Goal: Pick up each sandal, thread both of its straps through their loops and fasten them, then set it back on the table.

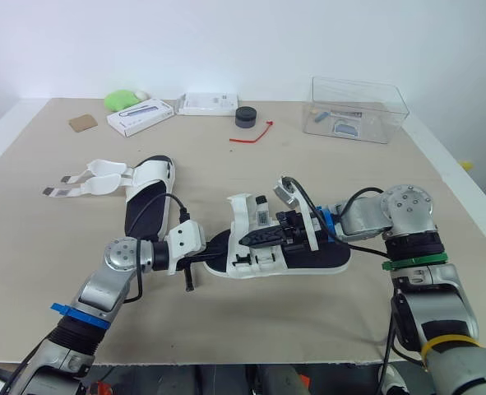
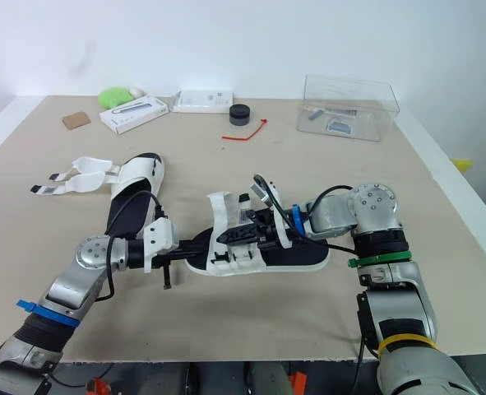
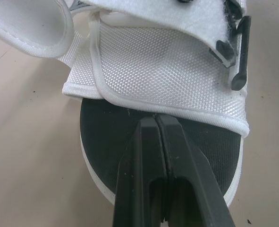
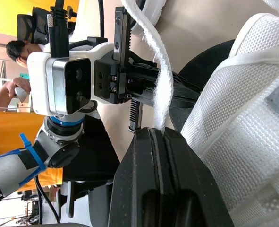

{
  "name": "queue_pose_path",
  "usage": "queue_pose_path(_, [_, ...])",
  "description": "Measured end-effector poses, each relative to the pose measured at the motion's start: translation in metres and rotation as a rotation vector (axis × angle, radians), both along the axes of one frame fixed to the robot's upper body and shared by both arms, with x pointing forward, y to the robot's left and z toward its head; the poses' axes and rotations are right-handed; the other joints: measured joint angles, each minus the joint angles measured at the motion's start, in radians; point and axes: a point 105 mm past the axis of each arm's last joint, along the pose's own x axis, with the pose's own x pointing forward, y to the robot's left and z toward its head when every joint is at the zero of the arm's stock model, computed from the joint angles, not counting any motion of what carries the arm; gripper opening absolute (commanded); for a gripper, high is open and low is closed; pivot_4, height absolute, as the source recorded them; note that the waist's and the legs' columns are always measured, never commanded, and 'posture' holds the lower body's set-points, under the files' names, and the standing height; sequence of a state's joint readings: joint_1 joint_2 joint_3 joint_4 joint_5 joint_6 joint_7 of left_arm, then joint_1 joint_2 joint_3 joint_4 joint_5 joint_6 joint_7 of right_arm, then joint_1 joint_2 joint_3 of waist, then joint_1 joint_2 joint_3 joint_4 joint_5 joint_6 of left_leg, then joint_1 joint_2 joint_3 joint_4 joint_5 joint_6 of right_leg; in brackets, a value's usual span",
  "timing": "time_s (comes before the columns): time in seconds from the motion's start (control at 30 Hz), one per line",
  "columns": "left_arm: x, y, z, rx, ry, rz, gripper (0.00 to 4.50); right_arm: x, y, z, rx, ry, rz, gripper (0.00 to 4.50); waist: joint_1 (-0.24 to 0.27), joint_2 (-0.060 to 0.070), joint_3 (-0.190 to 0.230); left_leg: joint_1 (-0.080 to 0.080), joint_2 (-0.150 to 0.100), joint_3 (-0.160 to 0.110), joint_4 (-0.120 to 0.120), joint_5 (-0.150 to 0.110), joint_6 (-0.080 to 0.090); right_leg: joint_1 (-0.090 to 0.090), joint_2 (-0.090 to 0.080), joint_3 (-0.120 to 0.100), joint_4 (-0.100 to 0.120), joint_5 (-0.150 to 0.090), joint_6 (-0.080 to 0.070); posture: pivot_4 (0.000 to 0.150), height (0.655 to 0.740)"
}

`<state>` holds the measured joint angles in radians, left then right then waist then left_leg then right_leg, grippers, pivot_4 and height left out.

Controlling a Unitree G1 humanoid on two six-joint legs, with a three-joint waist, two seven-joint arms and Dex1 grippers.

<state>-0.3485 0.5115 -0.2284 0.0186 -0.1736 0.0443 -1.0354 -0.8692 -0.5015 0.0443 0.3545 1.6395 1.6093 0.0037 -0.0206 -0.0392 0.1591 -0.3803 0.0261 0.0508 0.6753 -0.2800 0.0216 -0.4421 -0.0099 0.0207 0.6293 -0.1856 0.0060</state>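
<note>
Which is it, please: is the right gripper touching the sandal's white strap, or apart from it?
Touching. The right wrist view shows the white strap pinched between the shut black fingertips of the right gripper.

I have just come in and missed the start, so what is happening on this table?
The robot is working on the near sandal at the front of the table. Its left fingers are shut over the black sole, holding nothing. Its right fingers are shut on one white strap of that sandal. The other sandal lies further back on the robot's left, with its straps spread open.
</note>
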Motion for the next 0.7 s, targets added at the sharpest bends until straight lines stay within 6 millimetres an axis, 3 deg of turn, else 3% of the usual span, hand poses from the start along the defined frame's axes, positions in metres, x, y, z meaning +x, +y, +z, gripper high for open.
queue_pose_path(0.43, [0.0002,0.0001,0.0000,0.001,-0.001,-0.001,0.00,0.0006,0.0068,0.0074,0.049,0.021,-0.021,0.05,0.000,0.000,0.000,0.000,0.000,0.000,0.000,0.000,0.000,0.000,0.000,0.000,0.000,0.000,0.000,0.150,0.7400])
queue_pose_path(0.7, [0.0004,0.0001,0.0000,0.001,-0.002,0.000,0.00,-0.0014,0.0045,-0.0007,0.022,0.044,-0.051,0.05,0.000,0.000,0.000,-0.001,0.000,0.000,0.000,0.000,0.000,0.000,0.000,0.001,0.000,-0.001,0.003,0.150,0.7400])
